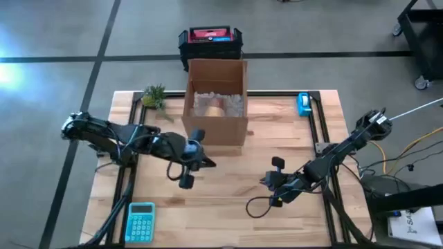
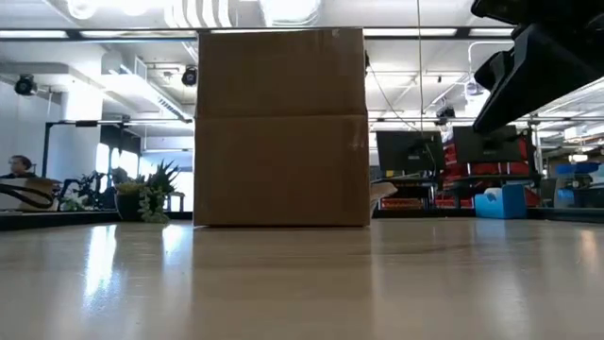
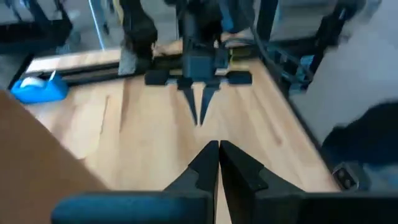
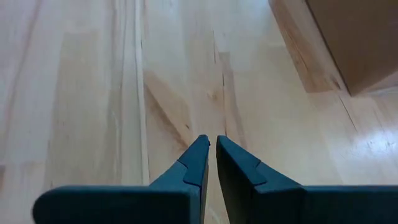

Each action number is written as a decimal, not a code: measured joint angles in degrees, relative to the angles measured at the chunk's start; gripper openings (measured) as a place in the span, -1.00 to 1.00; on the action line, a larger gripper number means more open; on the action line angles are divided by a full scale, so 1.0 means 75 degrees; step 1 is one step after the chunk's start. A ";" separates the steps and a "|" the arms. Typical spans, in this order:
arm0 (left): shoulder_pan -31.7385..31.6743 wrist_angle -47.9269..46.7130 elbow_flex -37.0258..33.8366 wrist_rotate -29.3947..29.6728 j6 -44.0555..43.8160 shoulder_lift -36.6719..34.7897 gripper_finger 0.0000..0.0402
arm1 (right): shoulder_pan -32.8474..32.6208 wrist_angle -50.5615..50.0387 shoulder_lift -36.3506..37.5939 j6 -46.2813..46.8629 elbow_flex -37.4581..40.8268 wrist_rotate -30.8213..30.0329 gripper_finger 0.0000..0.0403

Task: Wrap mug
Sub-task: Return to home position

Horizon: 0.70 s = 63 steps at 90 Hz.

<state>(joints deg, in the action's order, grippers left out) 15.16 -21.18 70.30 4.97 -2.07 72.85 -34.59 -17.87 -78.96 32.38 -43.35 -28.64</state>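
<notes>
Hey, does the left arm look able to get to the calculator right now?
Probably yes. The calculator lies in the open on the left arm's side of the table, with only bare wood between it and the left gripper, whose fingers are shut.

We see the counter [image 1: 228, 180] as pale wood, smooth with a soft sheen (it mirrors the ceiling lights in the low view). At its twelve o'clock the cardboard box [image 1: 216, 130] is matt brown, holding clear, pebbly plastic bubble wrap [image 1: 208, 104]. The left hand [image 3: 214, 146] and right hand [image 4: 211, 142] look like matt dark plastic. At seven o'clock, the calculator [image 1: 140, 221] is smooth teal plastic.
</notes>
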 joint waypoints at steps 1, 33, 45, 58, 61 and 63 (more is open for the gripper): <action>-0.0016 0.0226 -0.0220 -0.0020 -0.0025 -0.0090 -1.00 | 0.0000 0.0002 0.0000 0.0000 0.0000 0.0000 -0.91; -0.0490 0.5161 -0.5801 0.0116 -0.0289 -0.2934 -1.00 | -0.0001 0.0091 0.0000 -0.0101 0.0000 -0.0250 -0.91; -0.0487 0.5490 -0.7040 0.1403 -0.0273 -0.4101 -1.00 | 0.0000 0.0085 0.0000 -0.0306 0.0000 -0.0262 -0.91; -0.0488 0.5491 -0.7759 0.1899 -0.0815 -0.5001 -1.00 | 0.0039 0.0289 0.0003 -0.0840 0.0000 -0.0365 -0.91; -0.0484 0.5483 -0.7880 0.1898 -0.0903 -0.5143 -1.00 | 0.0073 0.0413 0.0000 -0.0892 0.0000 -0.0384 -0.91; -0.0485 0.5483 -0.7968 0.1897 -0.0956 -0.5234 -1.00 | 0.0105 0.0446 0.0000 -0.0958 0.0000 -0.0388 -0.91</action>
<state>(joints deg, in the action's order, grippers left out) 11.53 19.94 10.54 19.20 -9.24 33.60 -33.80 -14.52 -78.96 25.20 -43.35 -31.55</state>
